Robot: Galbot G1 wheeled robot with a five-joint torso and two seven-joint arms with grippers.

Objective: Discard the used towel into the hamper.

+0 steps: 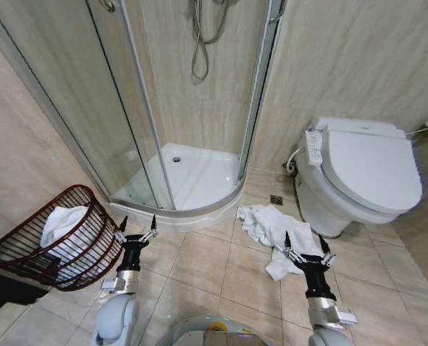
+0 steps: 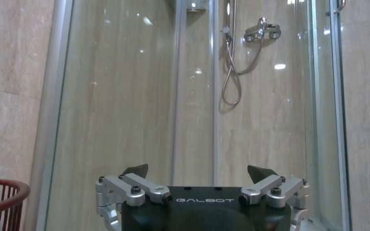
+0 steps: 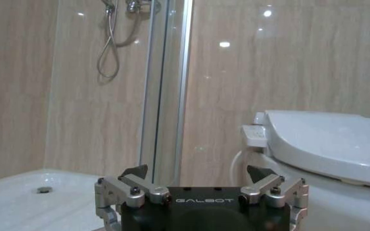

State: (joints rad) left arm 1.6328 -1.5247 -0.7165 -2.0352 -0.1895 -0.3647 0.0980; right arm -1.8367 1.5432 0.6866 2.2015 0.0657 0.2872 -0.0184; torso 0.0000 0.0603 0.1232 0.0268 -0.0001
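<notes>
towel (image 1: pixel 272 232) beside toilet (image 1: pixel 362 180), hamper (image 1: pixel 63 241) apart

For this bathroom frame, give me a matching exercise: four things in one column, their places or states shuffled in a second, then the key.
Things:
1. crumpled white towel
2. dark reddish-brown wire hamper
3. white toilet
4. left gripper

Places or states:
A. lid closed, against the wall on the robot's right
B. lying on the tiled floor between the shower tray and the toilet
C. open and empty, beside the hamper's rim
D. on the robot's left, already holding white cloth

Pairs: 1-B, 2-D, 3-A, 4-C

The right gripper hangs open over the towel's near edge.
</notes>
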